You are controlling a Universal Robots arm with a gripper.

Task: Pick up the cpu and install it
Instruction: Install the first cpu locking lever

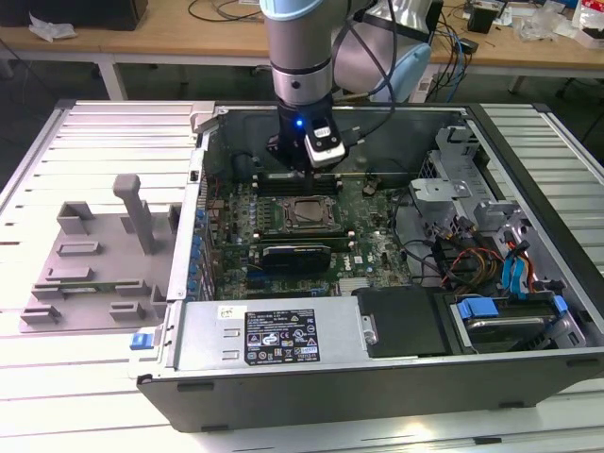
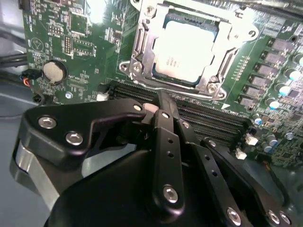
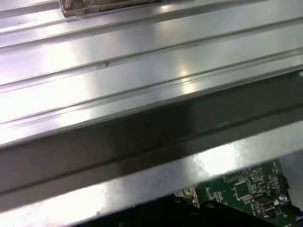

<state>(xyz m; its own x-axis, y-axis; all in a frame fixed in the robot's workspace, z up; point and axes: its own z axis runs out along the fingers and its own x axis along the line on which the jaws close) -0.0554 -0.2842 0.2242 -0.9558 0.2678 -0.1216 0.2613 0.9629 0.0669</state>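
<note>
On the ribbed metal table (image 1: 57, 396), the open computer case (image 1: 283, 382) lies on its side with its motherboard (image 1: 368, 241) facing up. On the exterior view's left, a grey plastic fixture (image 1: 99, 255) sits on the table, well apart from the board. My arm (image 1: 300, 52) reaches down into the far part of the case, above the memory slots (image 2: 208, 118) just beyond the socket. My gripper (image 2: 158, 101) hangs low over those slots; in the second wrist view its fingers (image 2: 166, 127) appear drawn together with nothing between them, though their tips are partly hidden by the linkage. The cpu (image 2: 185, 47) rests inside the socket frame (image 2: 142, 45), pale top up, seemingly level within the metal bracket. I judge that placing the chip is done. Whether the bracket is latched over it I cannot tell from here, so securing may remain.
</note>
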